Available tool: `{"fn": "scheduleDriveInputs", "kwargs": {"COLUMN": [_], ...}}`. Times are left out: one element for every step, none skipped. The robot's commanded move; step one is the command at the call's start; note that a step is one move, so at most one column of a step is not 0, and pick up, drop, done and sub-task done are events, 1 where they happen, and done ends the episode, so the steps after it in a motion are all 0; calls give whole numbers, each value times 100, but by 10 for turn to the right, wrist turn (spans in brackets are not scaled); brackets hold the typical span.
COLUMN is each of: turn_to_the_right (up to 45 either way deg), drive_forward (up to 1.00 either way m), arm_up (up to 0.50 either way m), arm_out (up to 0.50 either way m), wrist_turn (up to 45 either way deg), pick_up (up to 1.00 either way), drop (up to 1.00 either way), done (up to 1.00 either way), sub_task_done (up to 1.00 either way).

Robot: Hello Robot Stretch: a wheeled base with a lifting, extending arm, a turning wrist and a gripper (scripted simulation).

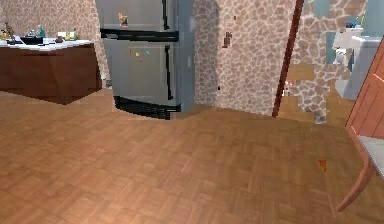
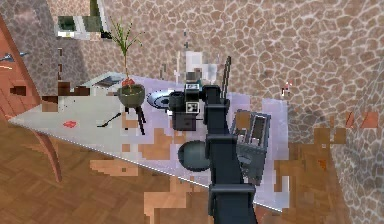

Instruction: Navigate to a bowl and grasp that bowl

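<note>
Rising from the near edge, one arm [image 2: 225, 165] is seen over one pale table [image 2: 50, 122], with one dark round dish [image 2: 194, 155] beside it and one toaster [image 2: 255, 135] opposite. Farther out, one gripper [image 2: 176, 118] is seen near one grey dish [image 2: 160, 100]. Whether anything is held cannot be told, but the dark round dish looks like the bowl. One potted plant [image 2: 128, 92] is backed by a stone wall [image 2: 300, 50], and a wood floor [image 2: 60, 190] lies below.

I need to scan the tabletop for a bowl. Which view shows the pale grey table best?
The arm side view: the pale grey rectangular table spreads across it, bearing a green potted plant and a silver metal toaster. The forward view catches a corner of its top and one leg at its right edge.
</note>
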Motion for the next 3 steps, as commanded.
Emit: {"fn": "scheduleDriveInputs", "kwargs": {"turn_to_the_right": [0,0,0], "drive_forward": [0,0,0], "arm_up": [0,-30,0], "arm_out": [0,0,0], "wrist_turn": [150,0,0], "pick_up": [0,0,100], "drop": [0,0,0], "done": [0,0,0], "sub_task_done": [0,0,0]}}
